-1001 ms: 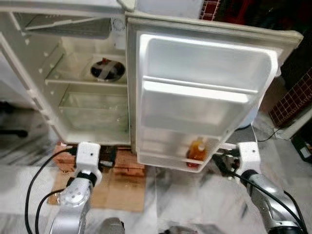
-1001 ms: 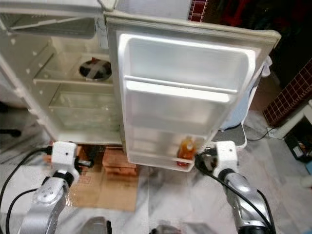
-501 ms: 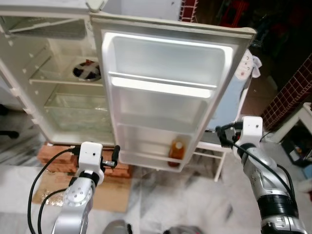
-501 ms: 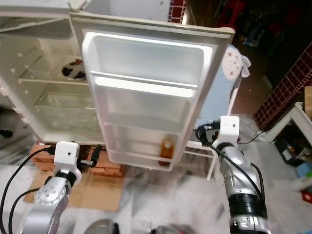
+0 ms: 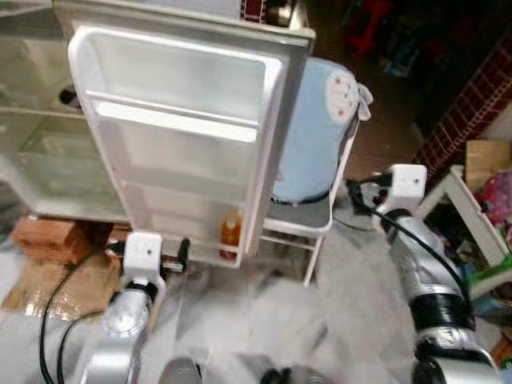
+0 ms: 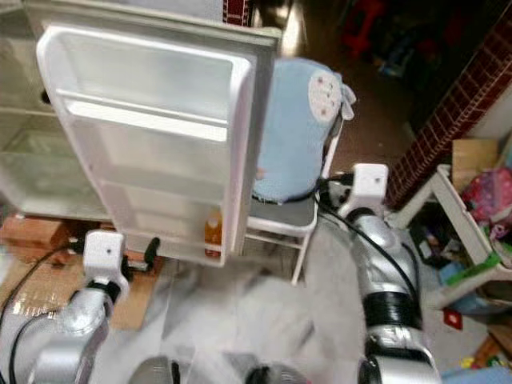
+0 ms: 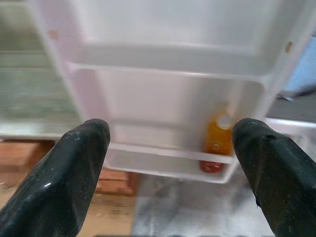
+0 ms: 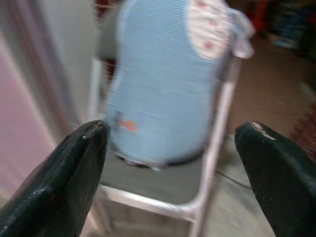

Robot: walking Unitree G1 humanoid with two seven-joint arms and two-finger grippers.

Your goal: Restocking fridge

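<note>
The fridge door stands wide open, its white inner shelves facing me. An orange bottle stands upright at the right end of the lowest door shelf, with nothing else on the shelves. My left gripper hangs low just in front of that shelf, left of the bottle. It is open and holds nothing; the left wrist view shows the bottle between and beyond its spread fingers. My right gripper is open and empty, off to the right of the door, pointing at a chair.
A white metal chair with a pale blue cushion stands just right of the door. The fridge interior rests on red bricks, with cardboard on the floor. A brick wall and a white stand are at far right.
The whole view has swung right, so the fridge sits further left. My right gripper has gone from beside the door's bottom shelf to in front of the chair. The bottle stays put.
</note>
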